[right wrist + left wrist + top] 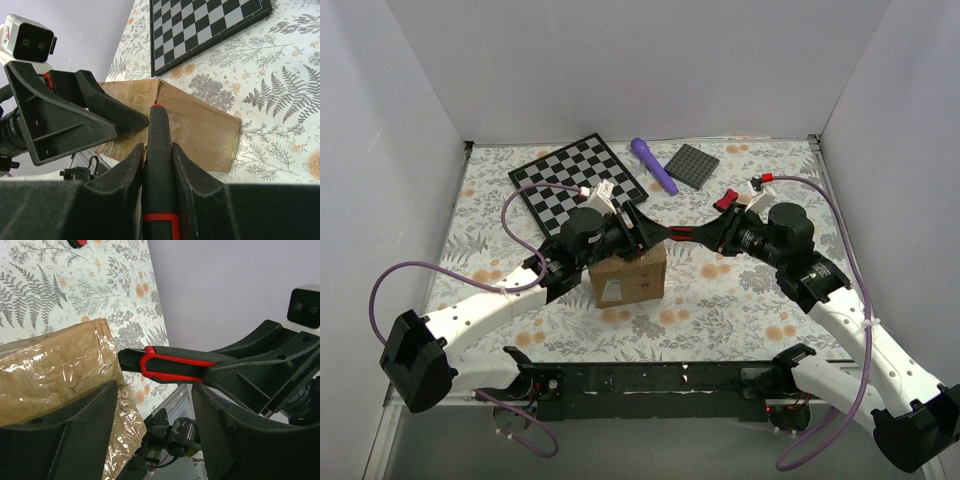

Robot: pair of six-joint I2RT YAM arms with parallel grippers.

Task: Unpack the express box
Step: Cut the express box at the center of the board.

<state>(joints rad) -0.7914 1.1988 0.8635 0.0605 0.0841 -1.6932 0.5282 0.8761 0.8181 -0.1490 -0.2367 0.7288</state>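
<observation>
Right wrist view: a red-and-black utility knife (159,165) is being clamped by the right hand (159,150), tip in the air above the small brown taped cardboard express box (200,125) on the worktop (740,310), where a finger (117,112) of the half-open left hand (638,232) could be nicked if the knife is shoved.
</observation>
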